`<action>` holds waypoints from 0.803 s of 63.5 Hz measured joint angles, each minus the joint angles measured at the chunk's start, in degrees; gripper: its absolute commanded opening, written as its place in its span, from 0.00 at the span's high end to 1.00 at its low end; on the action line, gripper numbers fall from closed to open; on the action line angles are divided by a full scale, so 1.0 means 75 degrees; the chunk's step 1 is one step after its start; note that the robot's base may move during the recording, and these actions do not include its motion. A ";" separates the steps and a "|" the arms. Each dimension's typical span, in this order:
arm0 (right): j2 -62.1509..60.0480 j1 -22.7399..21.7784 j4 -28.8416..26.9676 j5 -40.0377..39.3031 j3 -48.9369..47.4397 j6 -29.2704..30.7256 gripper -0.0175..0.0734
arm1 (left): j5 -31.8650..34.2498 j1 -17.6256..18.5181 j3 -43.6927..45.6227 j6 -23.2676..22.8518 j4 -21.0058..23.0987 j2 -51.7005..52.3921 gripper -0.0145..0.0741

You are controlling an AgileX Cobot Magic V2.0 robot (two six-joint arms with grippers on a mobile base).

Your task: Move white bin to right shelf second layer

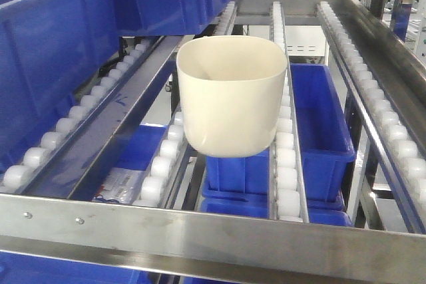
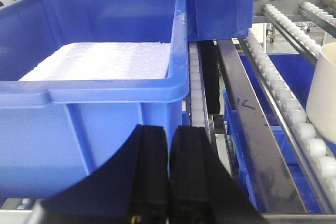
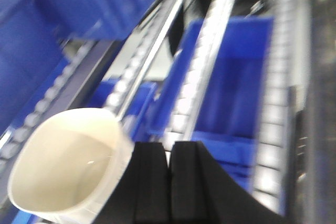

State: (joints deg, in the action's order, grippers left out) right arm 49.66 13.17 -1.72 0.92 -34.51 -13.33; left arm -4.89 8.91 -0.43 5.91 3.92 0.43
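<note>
The white bin (image 1: 231,94) sits upright mid-frame on the roller rails (image 1: 285,138) of the right shelf second layer (image 1: 213,227). The left gripper (image 2: 168,174) and the right gripper (image 3: 169,179) both have their jaws pressed together, holding nothing. Any retreat should avoid nudging the bin.

Cream-white bin (image 1: 231,98); blue crates (image 2: 94,77); white rollers (image 1: 287,157).

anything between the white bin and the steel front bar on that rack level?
Only roller rails. In the front view, the white bin sits up-slope of the front bar, nothing else between them.
</note>
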 measured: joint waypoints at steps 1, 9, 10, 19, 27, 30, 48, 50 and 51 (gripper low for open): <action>-0.0139 -0.0045 0.0000 -0.0011 0.0093 0.0000 0.75 | 0.0000 0.0000 0.0000 0.0000 0.0000 0.0000 0.74; -0.1529 -0.0480 0.0000 -0.0017 0.0955 0.0000 0.75 | 0.0000 0.0000 0.0000 0.0000 0.0000 0.0000 0.74; -0.1706 -0.0532 0.0000 -0.0017 0.1071 0.0000 0.75 | 0.0000 0.0000 0.0000 0.0000 0.0000 0.0000 0.74; -0.2740 -0.0681 0.0000 -0.0165 0.1791 0.0000 0.75 | 0.0000 0.0000 0.0000 0.0000 0.0000 0.0000 0.74; -0.3165 -0.0681 0.0000 -0.0249 0.2109 0.0000 0.75 | 0.0000 0.0000 0.0000 0.0000 0.0000 0.0000 0.74; -0.3199 -0.0681 0.0000 -0.0297 0.2121 0.0000 0.75 | 0.0000 0.0000 0.0000 0.0000 0.0000 0.0000 0.74; -0.3230 -0.0681 0.0000 -0.0344 0.2124 0.0000 0.75 | 0.0000 0.0000 0.0000 0.0000 0.0000 0.0000 0.74; -0.3230 -0.0681 0.0000 -0.0344 0.2124 0.0000 0.75 | 0.0000 0.0000 0.0000 0.0000 0.0000 0.0000 0.74; -0.3230 -0.0681 0.0000 -0.0344 0.2124 0.0000 0.75 | 0.0000 0.0000 0.0000 0.0000 0.0000 0.0000 0.74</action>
State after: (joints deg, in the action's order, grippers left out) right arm 25.43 8.06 -1.72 -1.65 -18.58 -13.33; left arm -4.89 8.91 -0.43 5.91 3.92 0.43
